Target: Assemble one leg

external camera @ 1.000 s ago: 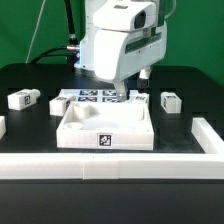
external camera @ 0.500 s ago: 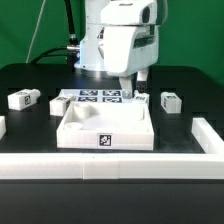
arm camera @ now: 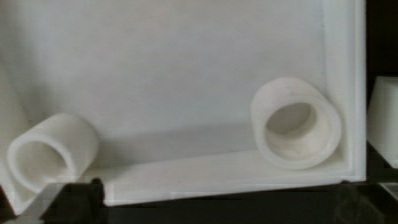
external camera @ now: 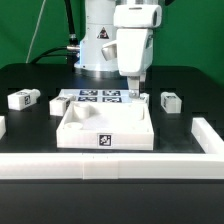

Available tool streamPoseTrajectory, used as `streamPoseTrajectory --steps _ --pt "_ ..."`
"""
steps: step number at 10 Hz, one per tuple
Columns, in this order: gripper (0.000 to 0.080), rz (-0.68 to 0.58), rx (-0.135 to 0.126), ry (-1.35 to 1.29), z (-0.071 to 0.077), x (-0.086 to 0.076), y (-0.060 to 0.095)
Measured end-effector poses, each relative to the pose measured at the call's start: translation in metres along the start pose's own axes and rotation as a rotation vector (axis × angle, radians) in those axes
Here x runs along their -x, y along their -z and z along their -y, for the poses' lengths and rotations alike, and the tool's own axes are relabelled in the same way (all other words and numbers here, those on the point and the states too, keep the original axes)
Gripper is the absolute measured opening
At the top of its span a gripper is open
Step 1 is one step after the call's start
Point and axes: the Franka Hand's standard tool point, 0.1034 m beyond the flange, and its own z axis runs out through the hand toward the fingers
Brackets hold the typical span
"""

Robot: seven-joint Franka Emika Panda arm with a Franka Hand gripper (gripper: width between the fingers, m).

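Gripper (external camera: 133, 91) hangs pointing down over the far corner of the white tray (external camera: 76, 131) on the exterior view's right, fingertips just above the rim; it is open. The leg (external camera: 169, 100) lies on the black table (external camera: 190, 85) just beside the tray on that same side, apart from the gripper. Another leg (external camera: 22, 98) lies well off to the exterior view's left. Marker board (external camera: 92, 97) lies behind the tray.

Wrist view: tray (arm camera: 178, 90) floor close up, with two round raised sockets (arm camera: 294, 122) inside it. The grip is open and empty here too.
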Motion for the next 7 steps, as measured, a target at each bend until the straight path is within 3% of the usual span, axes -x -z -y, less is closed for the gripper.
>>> streamPoseTrajectory --steps 2,6,7 --pt "0.0650 0.002 -0.004 0.003 0.001 0.002 -0.002" --pt "0.0650 0.014 -0.040 0.107 0.025 0.054 -0.020" --pt "0.0650 0.014 -0.051 0.096 0.029 0.060 -0.027"
